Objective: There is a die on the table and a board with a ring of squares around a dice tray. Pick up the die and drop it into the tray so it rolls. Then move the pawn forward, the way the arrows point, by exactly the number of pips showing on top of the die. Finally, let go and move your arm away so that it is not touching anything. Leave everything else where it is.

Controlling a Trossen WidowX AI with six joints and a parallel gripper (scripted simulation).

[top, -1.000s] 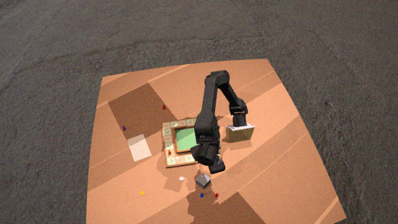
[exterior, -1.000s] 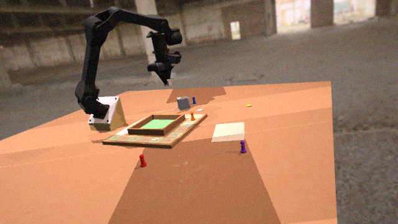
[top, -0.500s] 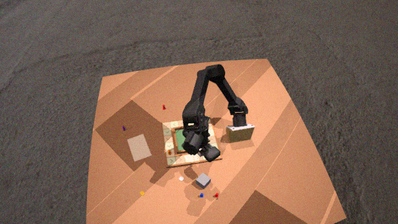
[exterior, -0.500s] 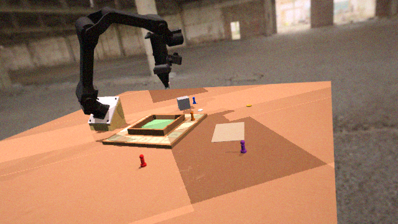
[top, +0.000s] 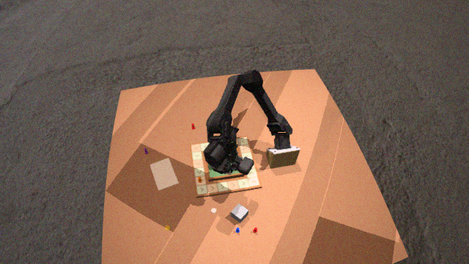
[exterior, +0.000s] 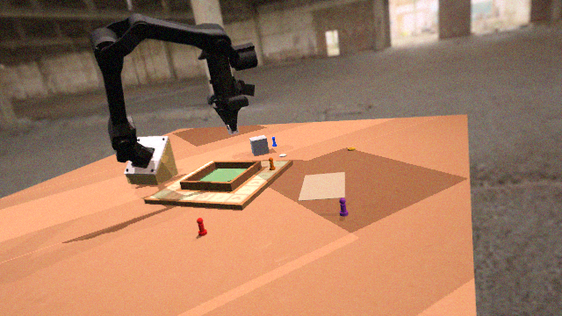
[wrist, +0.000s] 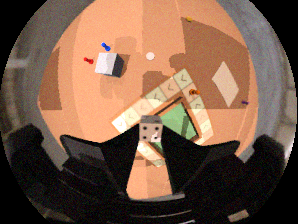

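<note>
My gripper [exterior: 232,130] [wrist: 149,127] is shut on the die [wrist: 151,128], high above the board and dice tray. The die is light grey with dark pips, held between the fingertips. The board [top: 233,185] [exterior: 193,204] [wrist: 156,96] has a ring of arrowed squares. The tray [exterior: 206,185] has brown walls and a green floor; the arm hides part of it in the top view. The orange pawn [top: 200,180] [exterior: 272,164] [wrist: 194,92] stands upright on the board, one square from a corner.
A grey box [top: 239,213] [exterior: 259,146] stands near a blue pawn [top: 237,230] and a red pawn [top: 255,230]. Another red pawn [exterior: 201,226], a purple pawn [exterior: 343,207], a pale card [top: 164,174], a white disc [top: 213,210] and a yellow piece [top: 168,228] lie around the board.
</note>
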